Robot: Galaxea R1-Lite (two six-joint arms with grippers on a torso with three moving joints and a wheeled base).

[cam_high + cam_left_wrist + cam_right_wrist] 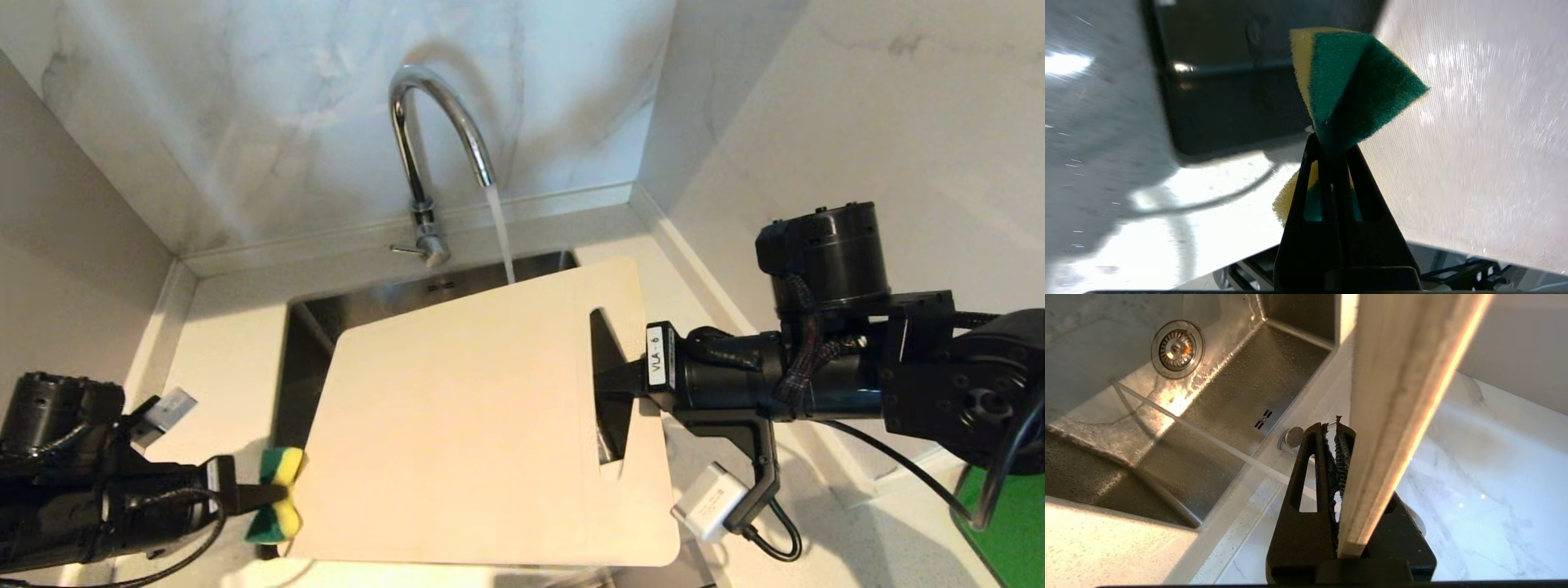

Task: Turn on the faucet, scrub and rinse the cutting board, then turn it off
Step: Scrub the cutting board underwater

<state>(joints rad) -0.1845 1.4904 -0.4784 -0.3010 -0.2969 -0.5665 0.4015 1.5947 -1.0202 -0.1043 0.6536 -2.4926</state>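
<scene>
left gripper (282,493) pinched tight on green-and-yellow sponge (278,495) at 8 o'clock, right gripper (611,381) clamped on cream-white plastic cutting board (482,416) at 3 o'clock

A home kitchen is indicated; a stainless sink (310,327) is set into a pale speckled countertop (237,327); marble-veined wall panels (245,122) are seen behind; a chrome faucet (424,147) is running; a drain strainer (1177,348) is visible.

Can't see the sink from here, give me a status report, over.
Right gripper shut on cutting board at handle slot, over sink. Left gripper shut on sponge beside board edge. Faucet running. Nothing in the way.
</scene>
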